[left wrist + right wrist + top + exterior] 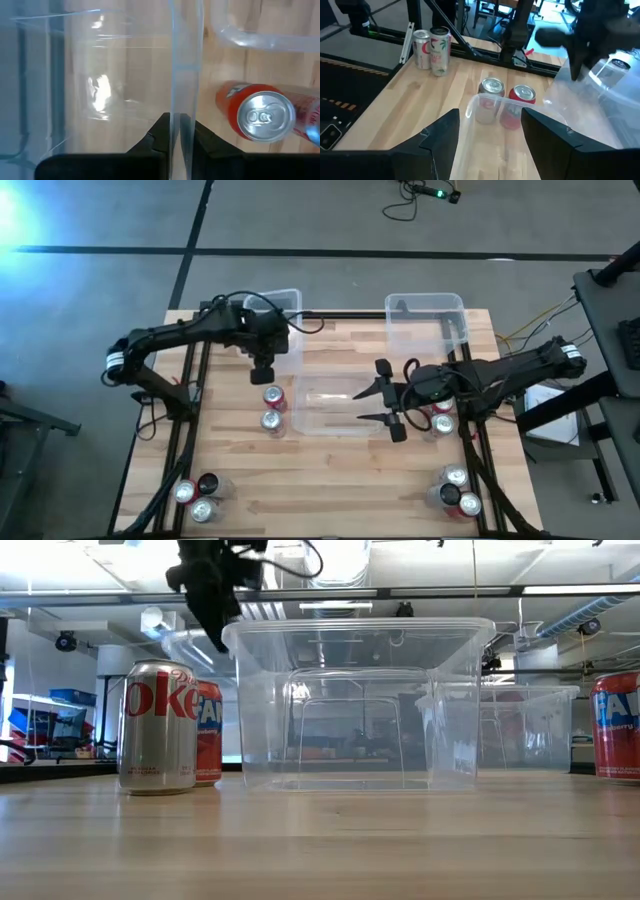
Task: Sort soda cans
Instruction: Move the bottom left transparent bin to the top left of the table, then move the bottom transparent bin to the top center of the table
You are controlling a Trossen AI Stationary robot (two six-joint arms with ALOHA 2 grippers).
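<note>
Right jaws spread over clear plastic bin, left jaws pinching bin wall

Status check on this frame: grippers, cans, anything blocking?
Left gripper shut on rim of back-left bin, above red can. Right gripper open at centre bin, empty. No cans binned yet.

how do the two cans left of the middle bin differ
The red can has a red body, while the silver can has a silver body with red lettering. In the high view the red can sits farther from the table's front edge, just below the left gripper; in the low view the silver can partly hides it. Both stand upright, close together, with silver tops, beside the middle clear bin.
</note>
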